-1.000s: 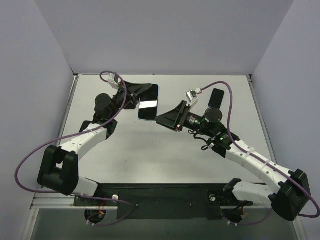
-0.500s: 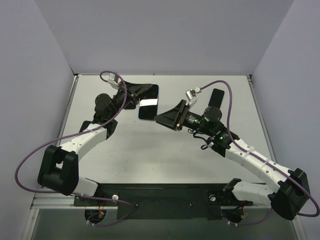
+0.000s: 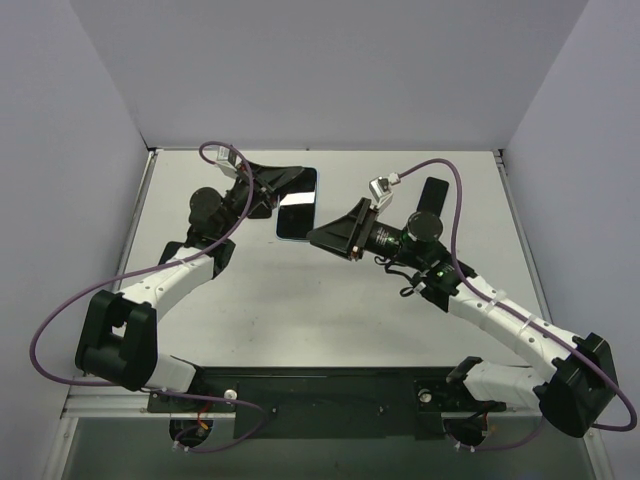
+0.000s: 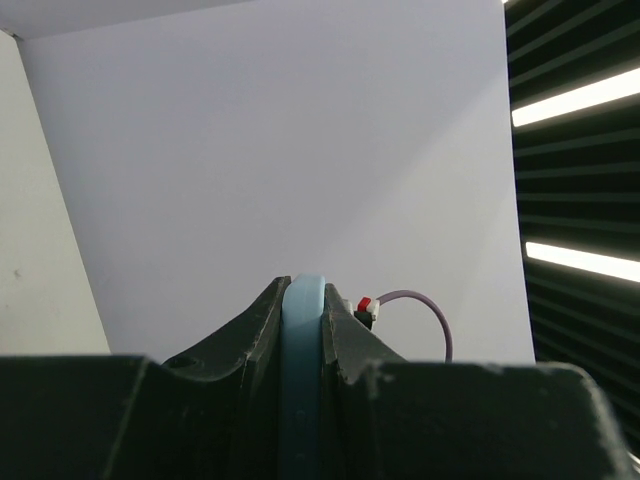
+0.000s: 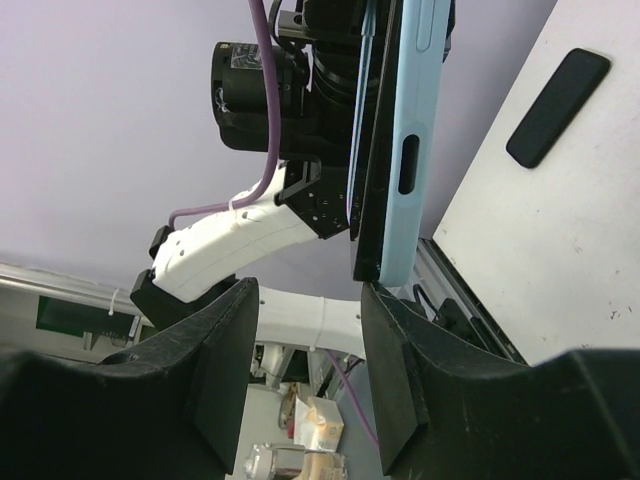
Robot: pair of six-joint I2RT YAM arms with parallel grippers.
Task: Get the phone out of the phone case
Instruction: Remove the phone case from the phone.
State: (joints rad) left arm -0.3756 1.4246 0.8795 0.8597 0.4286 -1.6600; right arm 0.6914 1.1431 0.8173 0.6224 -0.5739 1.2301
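While the left arm (image 3: 170,275) holds the phone up at the far end of the surface (image 3: 300,310), the right arm (image 3: 500,315) reaches in from the right. Both arms bend toward the middle and almost meet there.

The phone (image 3: 297,222) sits inside its light blue phone case (image 5: 412,120). I think it is lifted off the surface. Its long side runs from near to far, and its dark glass faces mostly up.

The left hand (image 4: 303,310) is clenched on the left edge of the case. The blue edge sits tight between its two fingers.

The right hand (image 5: 308,310) has its fingers apart and holds nothing. It is near the phone's right side, by the near corner, but not touching it. From this hand the phone looks thin, edge on. The corner hangs just past the gap between the fingers. So the right hand is the free one, and I think it has to pull or push the phone out.

A small flat black thing (image 3: 433,194) lies on the surface, well off to the right. I cannot tell what it is.
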